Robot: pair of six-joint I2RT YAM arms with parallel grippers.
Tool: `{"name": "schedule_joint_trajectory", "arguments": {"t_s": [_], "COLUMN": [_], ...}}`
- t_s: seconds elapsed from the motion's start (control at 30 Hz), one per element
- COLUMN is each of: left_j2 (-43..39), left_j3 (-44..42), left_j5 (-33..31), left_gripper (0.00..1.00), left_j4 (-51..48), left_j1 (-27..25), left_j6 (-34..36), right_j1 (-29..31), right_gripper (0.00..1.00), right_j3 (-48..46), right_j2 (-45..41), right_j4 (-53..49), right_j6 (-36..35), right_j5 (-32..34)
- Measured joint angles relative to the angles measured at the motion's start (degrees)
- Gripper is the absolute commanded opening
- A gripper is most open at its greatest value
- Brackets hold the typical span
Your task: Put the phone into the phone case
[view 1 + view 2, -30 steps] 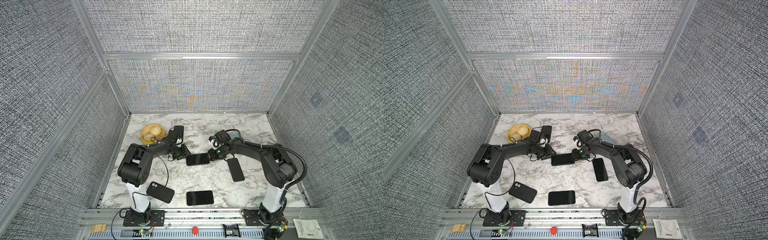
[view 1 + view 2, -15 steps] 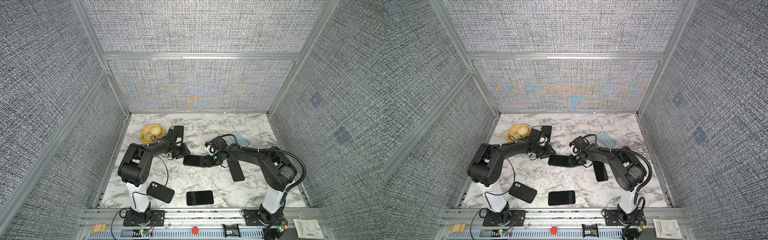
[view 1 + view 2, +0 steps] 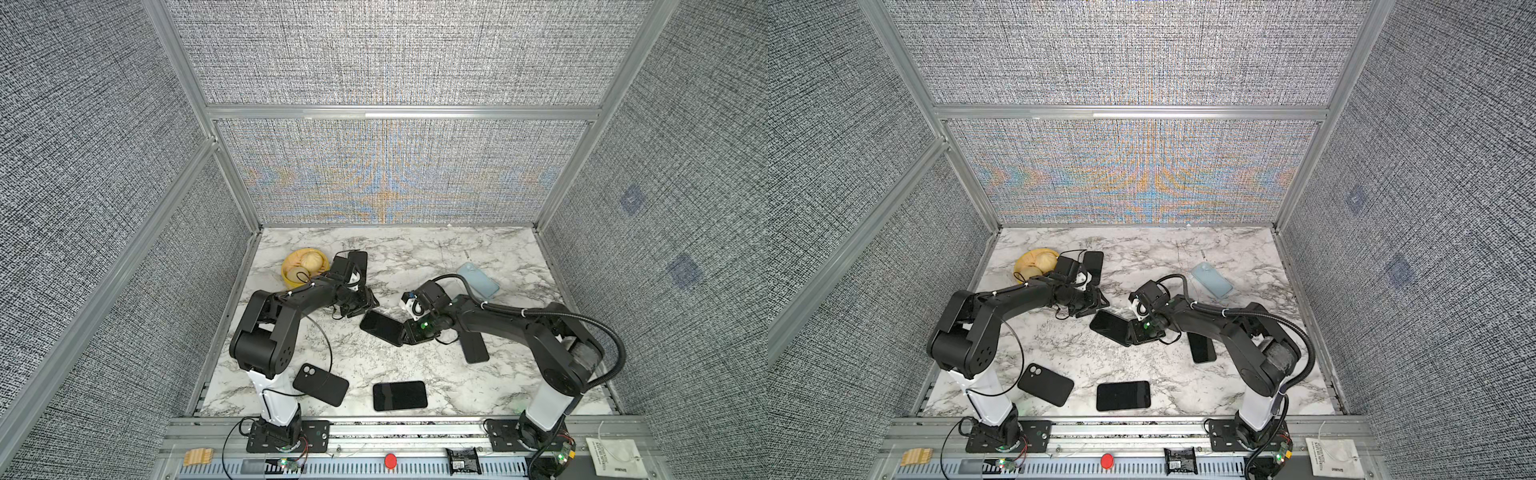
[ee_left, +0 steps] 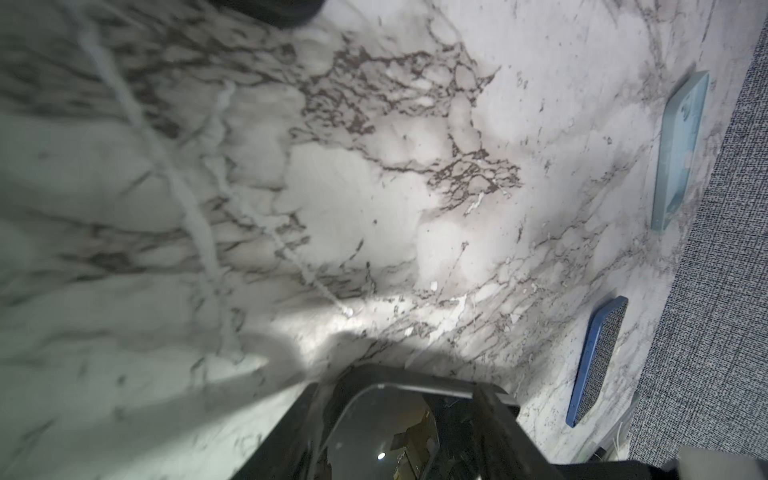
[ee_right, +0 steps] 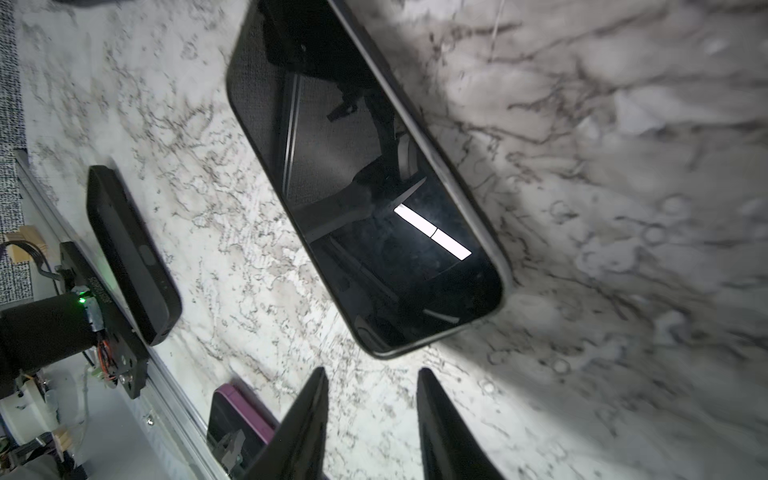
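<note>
Your grey-veined marble tabletop carries everything. Your right pincer stands apart and empty. The phone lies flat, screen up, just ahead of its tips. The left pincer sits near the phone's far end; it is partly apart. Beyond both, grey woven walls in aluminium framing close the room.
</note>
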Motion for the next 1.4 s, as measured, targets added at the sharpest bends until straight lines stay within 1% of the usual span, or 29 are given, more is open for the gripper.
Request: {"name": "schedule_joint_trajectory", "arguments": {"t_s": [0.1,0.2,0.3,0.63,1.0,1.23,1.3,1.4], "left_j2": [-2.14,-3.74,-3.89,-2.32,-0.83,-0.87,-0.92,-0.92], "left_j3": [-0.98,-1.68,-1.75,-1.36,-1.44,-3.3,-3.54,-3.58], "left_j5": [-1.03,-1.18,-1.16,0.13,0.87,1.44,1.64,1.64], "left_gripper": [0.58,0.57,0.56,0.54,0.52,0.51,0.5,0.5], "left_j4": [-2.97,-6.62,-8.72,-10.03,-9.2,-7.23,-6.73,-6.56], "left_j1": [0.15,0.07,0.09,0.07,0.07,0.11,0.17,0.17], "left_j6": [1.07,2.01,2.97,4.04,4.02,3.74,3.26,2.95], "right_j1": [-0.66,-1.57,-2.12,-2.58,-2.62,-2.6,-2.6,-2.62], "right_gripper": [0.37,0.34,0.32,0.26,0.22,0.18,0.15,0.13], "right_j3": [1.62,3.54,5.42,7.52,7.5,7.17,7.08,7.08], "right_j2": [-0.76,0.37,2.14,6.54,7.89,8.28,8.28,8.31], "right_j4": [-2.56,-4.74,-5.33,-5.25,-4.39,-4.09,-3.93,-3.91], "right_j6": [-2.82,-5.29,-6.91,-8.04,-7.28,-6.49,-6.21,-5.88], "right_j5": [3.3,5.77,6.82,5.29,4.07,3.93,3.91,4.04]}}
